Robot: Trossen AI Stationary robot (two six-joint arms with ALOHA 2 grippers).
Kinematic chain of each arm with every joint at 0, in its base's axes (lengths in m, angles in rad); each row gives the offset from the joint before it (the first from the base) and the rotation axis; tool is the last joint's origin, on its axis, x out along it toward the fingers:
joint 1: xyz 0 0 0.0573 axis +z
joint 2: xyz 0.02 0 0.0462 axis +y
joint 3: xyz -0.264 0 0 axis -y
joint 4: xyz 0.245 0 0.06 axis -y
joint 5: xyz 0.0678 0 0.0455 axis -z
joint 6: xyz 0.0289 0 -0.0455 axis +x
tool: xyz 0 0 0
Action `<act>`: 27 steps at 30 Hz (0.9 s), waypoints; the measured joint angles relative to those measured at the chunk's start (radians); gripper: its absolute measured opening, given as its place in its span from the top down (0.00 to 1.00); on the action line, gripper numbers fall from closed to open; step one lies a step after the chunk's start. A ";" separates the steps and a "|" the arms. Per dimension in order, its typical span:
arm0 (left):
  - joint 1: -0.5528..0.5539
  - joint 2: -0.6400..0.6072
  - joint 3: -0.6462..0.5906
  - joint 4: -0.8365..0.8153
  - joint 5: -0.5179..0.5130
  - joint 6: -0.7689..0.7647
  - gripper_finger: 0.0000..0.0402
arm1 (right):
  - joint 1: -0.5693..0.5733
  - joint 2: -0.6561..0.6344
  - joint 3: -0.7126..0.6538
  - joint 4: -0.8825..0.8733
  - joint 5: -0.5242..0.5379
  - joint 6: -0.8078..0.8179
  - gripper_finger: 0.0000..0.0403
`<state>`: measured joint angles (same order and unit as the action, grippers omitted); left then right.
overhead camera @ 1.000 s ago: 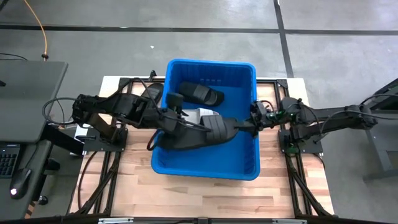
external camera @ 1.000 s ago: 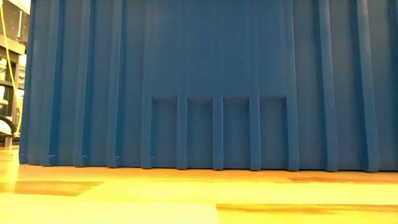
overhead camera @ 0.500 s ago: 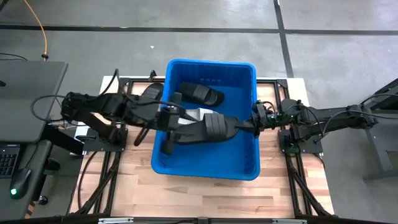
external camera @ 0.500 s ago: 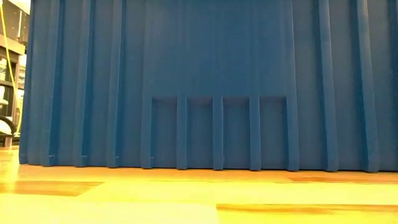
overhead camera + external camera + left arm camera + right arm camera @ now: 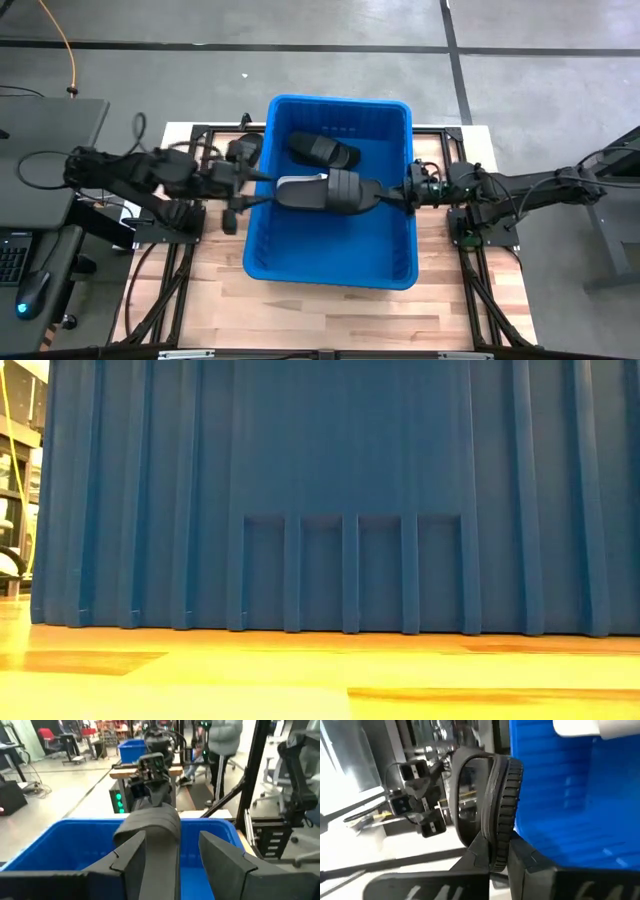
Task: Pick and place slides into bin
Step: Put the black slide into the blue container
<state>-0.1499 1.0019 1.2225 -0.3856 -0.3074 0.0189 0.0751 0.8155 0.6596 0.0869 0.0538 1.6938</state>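
Right end effector [image 5: 392, 193]: clenched on the edge of a black slide [image 5: 345, 190], its two fingers [image 5: 476, 851] pinching the ribbed sole rim; it reaches in over the bin's 3 o'clock wall.
Held black slide: hangs above the middle of the blue bin [image 5: 400, 262], strap side turned up, stretching from the right end effector toward 9 o'clock.
Left end effector [image 5: 243, 180]: partly closed, fingers [image 5: 129, 856] apart with the held slide between them; it sits just outside the bin's 9 o'clock wall, level with the held slide, which lies straight ahead of it across the wall.
White slide [image 5: 300, 186]: inside the bin, showing at the 9 o'clock end of the held slide; whether they touch cannot be told.
Second black slide [image 5: 323, 150]: lies inside the bin toward 12 o'clock, apart from both end effectors.
Third black slide [image 5: 242, 148]: lies on the table [image 5: 330, 315], outside the bin at about 10 o'clock, near the left arm.
Bin: stands in the middle of the table; its ribbed wall fills the low view.
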 joint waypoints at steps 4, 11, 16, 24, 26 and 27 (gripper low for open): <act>0.000 -0.123 -0.107 0.054 -0.021 0.000 0.57 | 0.049 0.037 0.001 -0.014 0.085 0.020 1.00; 0.000 -0.337 -0.332 0.227 -0.021 -0.002 0.58 | 0.143 0.176 0.106 -0.149 0.213 0.057 1.00; 0.000 -0.453 -0.451 0.300 -0.021 -0.022 0.58 | 0.159 0.328 0.288 -0.297 0.244 0.030 1.00; -0.001 -0.586 -0.528 0.307 -0.019 -0.027 0.59 | 0.165 0.517 0.495 -0.499 0.234 0.039 1.00; -0.001 -0.600 -0.536 0.289 -0.019 -0.028 0.59 | 0.182 0.544 0.497 -0.502 0.234 0.080 1.00; -0.001 -0.605 -0.536 0.296 -0.017 -0.027 0.59 | 0.191 0.557 0.497 -0.502 0.235 0.099 1.00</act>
<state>-0.1505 0.3970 0.6868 -0.0899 -0.3245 -0.0086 0.2665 1.3724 1.1568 -0.4146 0.2892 1.7933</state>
